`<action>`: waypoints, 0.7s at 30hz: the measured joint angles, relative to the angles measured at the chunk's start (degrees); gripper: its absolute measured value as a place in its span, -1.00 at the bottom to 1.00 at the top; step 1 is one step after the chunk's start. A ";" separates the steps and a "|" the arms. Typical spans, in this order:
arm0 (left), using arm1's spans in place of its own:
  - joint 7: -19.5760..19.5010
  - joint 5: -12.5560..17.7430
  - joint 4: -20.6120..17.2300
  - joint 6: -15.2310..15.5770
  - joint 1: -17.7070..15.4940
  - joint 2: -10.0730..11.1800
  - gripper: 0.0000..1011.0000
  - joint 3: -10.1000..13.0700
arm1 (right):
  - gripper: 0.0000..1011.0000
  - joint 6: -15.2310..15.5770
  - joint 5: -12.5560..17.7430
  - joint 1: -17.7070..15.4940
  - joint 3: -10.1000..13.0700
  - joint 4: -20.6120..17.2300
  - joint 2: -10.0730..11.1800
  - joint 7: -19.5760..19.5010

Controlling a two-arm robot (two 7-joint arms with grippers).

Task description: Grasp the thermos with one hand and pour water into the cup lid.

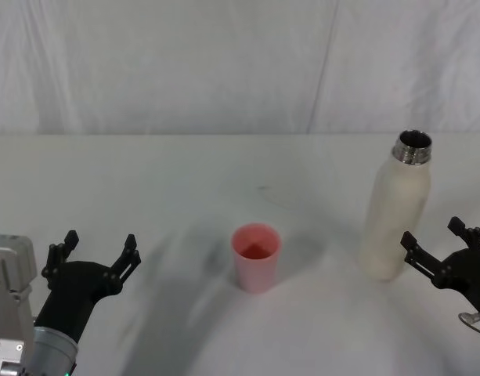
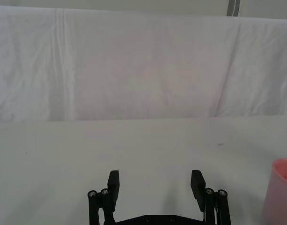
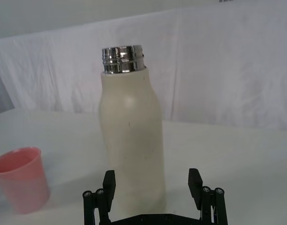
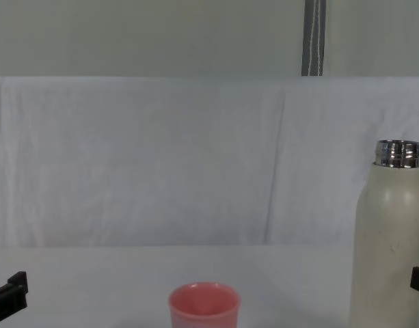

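A white cloth covers the table [image 1: 185, 172] and hangs as a wrinkled backdrop [image 4: 141, 157] behind it, under a plain pale wall.

The thermos [image 1: 396, 211], a tall cream-white bottle with rounded shoulders, stands upright and uncapped, its shiny threaded steel neck [image 3: 122, 59] open at the top. It sits directly ahead of the right gripper [image 1: 439, 239], just beyond the black fingertips and a little toward the table's middle; in the right wrist view the bottle body [image 3: 131, 145] rises in the gap between the two fingers, leaning toward one of them, with no contact visible. That gripper is released, fingers spread wide, held low over the cloth at the right edge of the head view.

The left gripper [image 1: 99, 251] hovers low over the near left part of the table, also released, its two black fingers [image 2: 114, 185] parted with bare cloth between them.

The cup lid [image 1: 256, 257], a small salmon-pink tapered cup, stands upright with its mouth open, between the two grippers. It is well apart from the left gripper, off to that gripper's right, and near the thermos on the right gripper's left. Its pink rim [image 2: 283, 187] edges into the left wrist view, and the chest view shows it low and central [image 4: 204, 307].
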 joint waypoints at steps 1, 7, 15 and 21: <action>0.00 0.00 0.00 0.00 0.00 0.00 0.98 0.00 | 0.98 -0.10 -0.01 -0.16 0.07 -0.18 -0.07 -0.04; 0.00 0.00 0.00 0.00 0.00 0.00 0.98 0.00 | 0.98 -0.66 -0.36 -1.38 0.72 -1.52 -0.49 -0.53; 0.00 0.00 0.00 0.00 0.00 0.00 0.98 0.00 | 0.98 -1.46 -2.36 -3.01 1.35 -3.00 -1.11 -1.93; 0.00 0.00 0.00 0.00 0.00 0.00 0.98 0.00 | 0.98 -2.03 -4.45 -4.06 1.63 -3.94 -1.81 -2.88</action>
